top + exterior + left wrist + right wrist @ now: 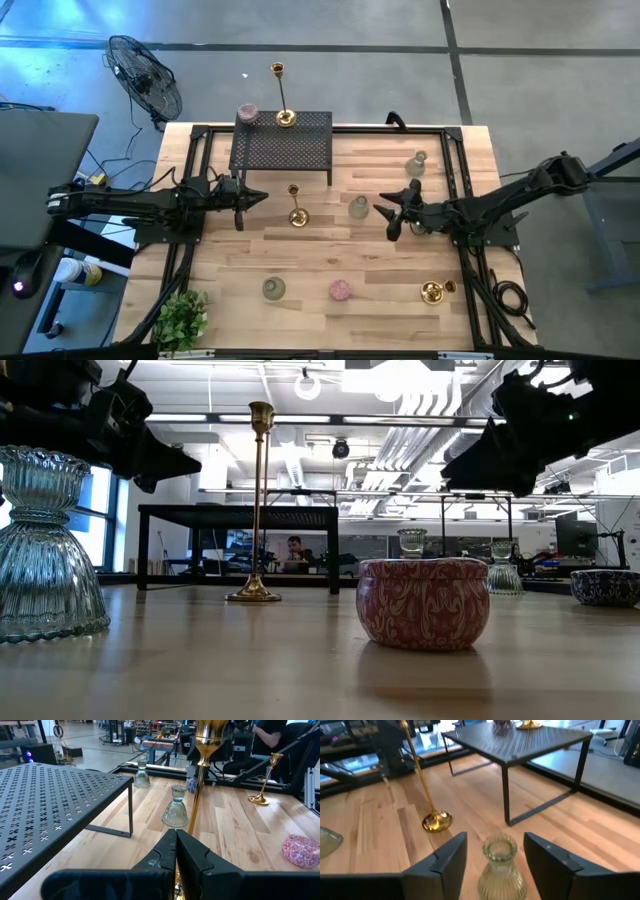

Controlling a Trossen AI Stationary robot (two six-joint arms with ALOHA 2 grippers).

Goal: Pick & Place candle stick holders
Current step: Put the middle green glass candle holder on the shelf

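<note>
At table centre, upright green glass holder (501, 865) between open right end effector (495, 857), left end effector (176, 851) closed.

You've got the black mesh rack (281, 150) standing at the far edge of the wooden table (330, 260), a leafy plant (181, 320) on its near left corner, and a fan (145, 78) on the floor beyond.
</note>
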